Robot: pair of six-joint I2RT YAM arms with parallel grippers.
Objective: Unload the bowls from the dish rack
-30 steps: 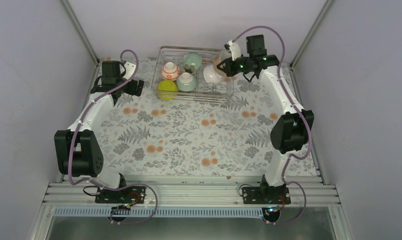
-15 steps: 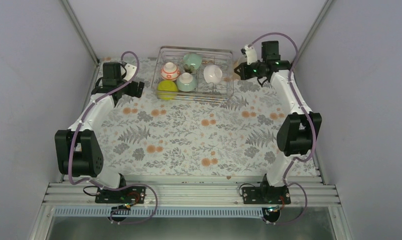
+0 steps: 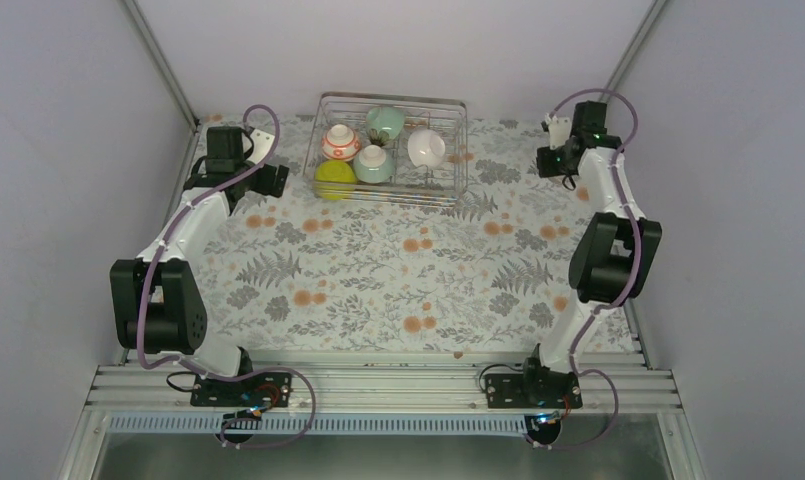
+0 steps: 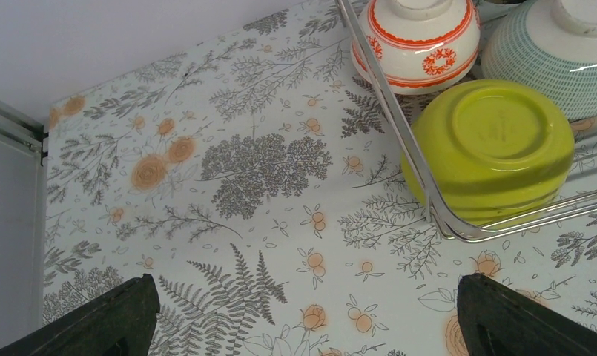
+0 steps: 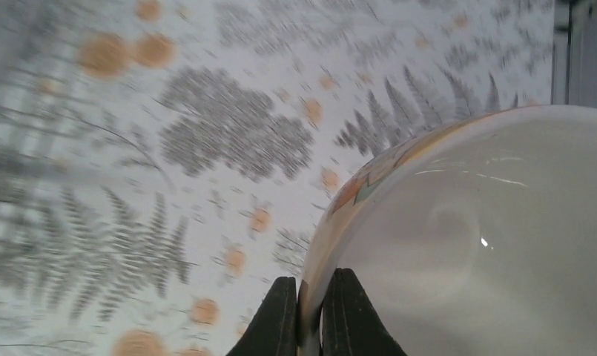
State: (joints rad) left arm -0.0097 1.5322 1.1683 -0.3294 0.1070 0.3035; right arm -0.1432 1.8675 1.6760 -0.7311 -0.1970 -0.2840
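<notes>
Pinching the white bowl by its rim, hollow side showing, is the right claw; left claw gapes beside the rack.

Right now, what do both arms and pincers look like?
The left arm and right arm match: white links, bulky black joint housings, and a purple cable looping along each. The left pincer and right pincer have plain black fingers, with no markings visible.

You have the dish rack far-centre on the table: four bowls in its left half, a lone bowl to their right. The left gripper is just left of the rack. The right gripper, pinching the held bowl, is well to the rack's right.
</notes>
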